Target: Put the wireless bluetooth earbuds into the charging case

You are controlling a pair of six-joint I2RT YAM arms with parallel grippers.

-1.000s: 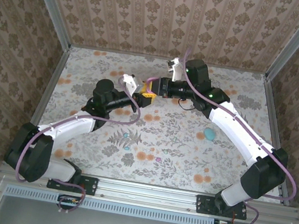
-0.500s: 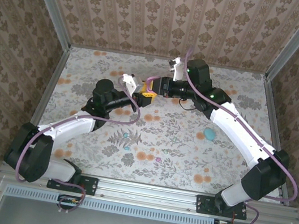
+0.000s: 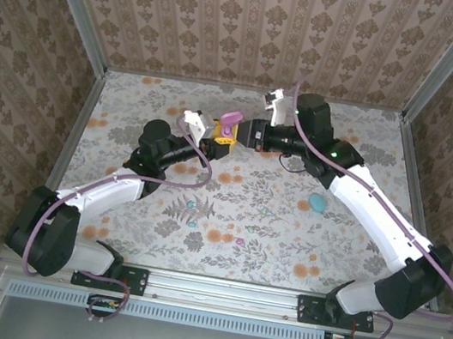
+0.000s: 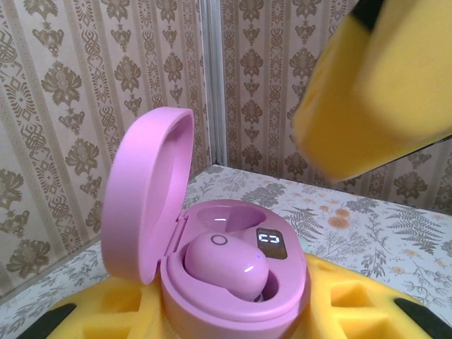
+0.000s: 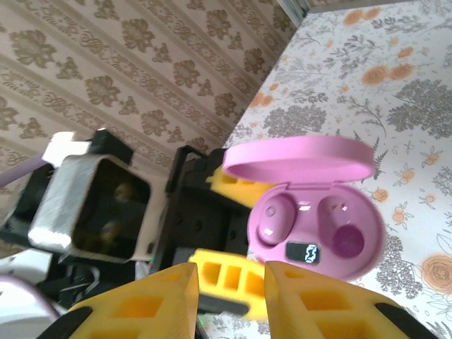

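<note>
A pink charging case (image 4: 233, 282) stands open, its lid (image 4: 148, 191) raised, with my left gripper (image 4: 233, 311) shut on its base. One pink earbud (image 4: 224, 265) sits in the near slot and the far slot (image 4: 226, 215) is hollow. The case's small display (image 4: 271, 242) is lit. In the right wrist view the same case (image 5: 318, 226) shows one earbud (image 5: 274, 220) seated. My right gripper (image 5: 229, 296) hangs just short of it, open, with nothing between its yellow fingers. Seen from above, the case (image 3: 229, 123) is held over the far middle of the mat.
A teal case (image 3: 316, 203) lies on the floral mat to the right. Two small blue earbuds (image 3: 190, 205) (image 3: 194, 223) and a small pink one (image 3: 240, 241) lie on the mat nearer the front. Patterned walls and metal rails (image 3: 88, 33) close in the table.
My right gripper has drawn back to the right, away from the case, with its jaws a little wider. The case's pink lid now shows upright. The left arm has held still.
</note>
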